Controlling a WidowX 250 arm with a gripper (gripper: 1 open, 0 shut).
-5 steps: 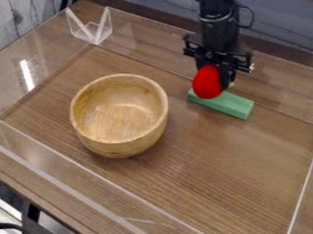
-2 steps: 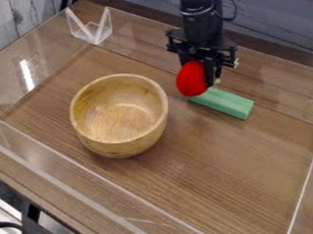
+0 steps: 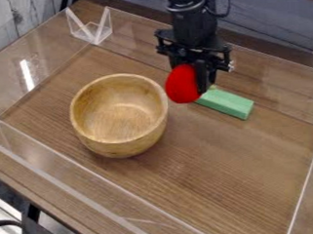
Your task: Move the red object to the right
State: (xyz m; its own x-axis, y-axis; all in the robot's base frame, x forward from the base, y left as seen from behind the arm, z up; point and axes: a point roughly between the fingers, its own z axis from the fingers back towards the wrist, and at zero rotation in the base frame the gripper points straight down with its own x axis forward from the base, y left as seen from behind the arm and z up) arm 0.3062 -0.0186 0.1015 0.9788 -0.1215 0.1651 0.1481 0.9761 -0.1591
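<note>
The red object [image 3: 182,85], a small matte rounded toy, hangs in the air between the black fingers of my gripper [image 3: 186,77], which is shut on it. It is lifted off the wooden table, between the wooden bowl [image 3: 118,114] on the left and the flat green block [image 3: 225,103] on the right. The gripper points almost straight down from the black arm above.
Clear acrylic walls [image 3: 27,76] fence the wooden tabletop on all sides. A folded clear plastic stand [image 3: 89,29] sits at the back left corner. Bare wood lies in front of the bowl and the green block.
The gripper has risen and shifted left with the red object, carrying it off the green block toward the bowl's right rim.
</note>
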